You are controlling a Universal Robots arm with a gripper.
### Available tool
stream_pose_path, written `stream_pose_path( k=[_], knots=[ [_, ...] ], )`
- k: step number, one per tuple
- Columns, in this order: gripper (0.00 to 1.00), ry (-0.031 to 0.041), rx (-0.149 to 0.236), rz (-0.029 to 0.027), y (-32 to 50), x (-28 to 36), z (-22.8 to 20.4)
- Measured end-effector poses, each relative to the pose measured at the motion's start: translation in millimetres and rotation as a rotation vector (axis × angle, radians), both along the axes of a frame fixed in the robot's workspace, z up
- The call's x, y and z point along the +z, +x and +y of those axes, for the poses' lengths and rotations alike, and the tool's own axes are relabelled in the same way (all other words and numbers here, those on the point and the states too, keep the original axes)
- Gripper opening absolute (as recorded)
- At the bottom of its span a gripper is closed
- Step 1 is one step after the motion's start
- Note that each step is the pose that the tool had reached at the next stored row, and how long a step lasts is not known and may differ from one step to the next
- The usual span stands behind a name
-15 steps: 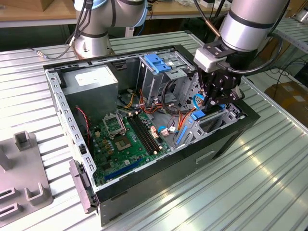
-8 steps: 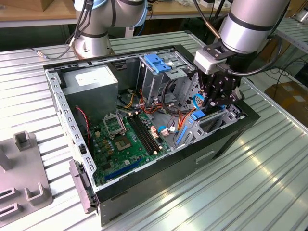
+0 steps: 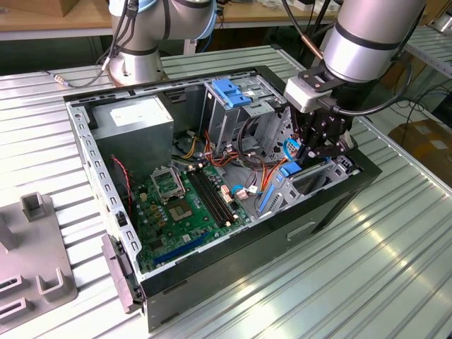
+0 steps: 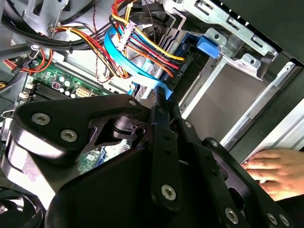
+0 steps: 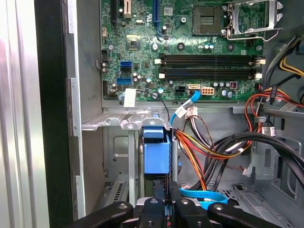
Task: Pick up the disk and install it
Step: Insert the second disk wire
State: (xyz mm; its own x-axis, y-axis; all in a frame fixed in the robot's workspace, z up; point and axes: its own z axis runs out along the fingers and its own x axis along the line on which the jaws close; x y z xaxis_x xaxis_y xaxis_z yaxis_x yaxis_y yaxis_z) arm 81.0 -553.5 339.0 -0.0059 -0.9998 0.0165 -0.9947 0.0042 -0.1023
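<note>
Exterior view: one open computer case [image 3: 212, 282] lies on its side on the ribbed metal surface [image 3: 367, 268], its side panel off so the arm can reach straight down into it. The tool [image 3: 316, 152] hangs at the drive bay corner of the case, toward the exterior view's right, and has its shut fingers at the disk [image 3: 291, 148], of which a blue edge shows just under the black linkage. The disk sits on edge, lined up with the slanted blue rails of the bay [image 3: 282, 185], which I judge is the posture needed for it to slide in.

In the first wrist view the fingers [image 5: 161, 209] are shut together at the near end of the disk's blue carrier [image 5: 156, 154], and the disk stands over the grey metal floor of the case, between the bay wall and a bundle of coloured cables [image 5: 209, 147]. In the second wrist view a person's hand [image 4: 273, 171] rests on the ribbed metal surface beside the case.

Counted: one arm at work, a second arm base [image 3: 138, 49] behind the case, one disk, one motherboard [image 3: 185, 205], one blue handle block [image 3: 232, 94] on the grey cage, one grey fixture plate [image 3: 28, 261] at the exterior view's left.
</note>
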Motion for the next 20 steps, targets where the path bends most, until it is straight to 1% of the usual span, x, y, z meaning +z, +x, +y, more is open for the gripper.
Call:
stream_pose_path(
  k=[3, 4, 5, 7, 9, 10, 11, 12, 13, 20],
  knots=[
    [0.16, 0.0002, 0.0, -0.0001, 0.0, 0.1, 0.0],
    [0.17, 0.001, 0.0, -0.0002, 0.0, 1.1, 0.0],
    [0.23, 0.0002, 0.0, -0.0001, -0.1, 7.5, 0.0],
    [0.23, 0.0001, 0.0, -0.0001, -0.1, 17.7, 0.0],
    [0.23, 0.0004, 0.0, -0.0001, -0.1, 18.2, 0.0],
    [0.22, 0.0003, 0.0, -0.0001, -0.1, 18.3, 0.0],
    [0.15, 0.0002, 0.0, -0.0001, -0.1, 18.4, 0.1],
    [0.15, 0.0001, 0.0, -0.0001, -0.1, 18.4, 0.1],
    [0.1, 0.0002, 0.0, -0.0001, -0.1, 18.4, 0.1],
    [0.1, 0.0002, 0.0, -0.0001, -0.1, 18.4, 0.3]
  ],
)
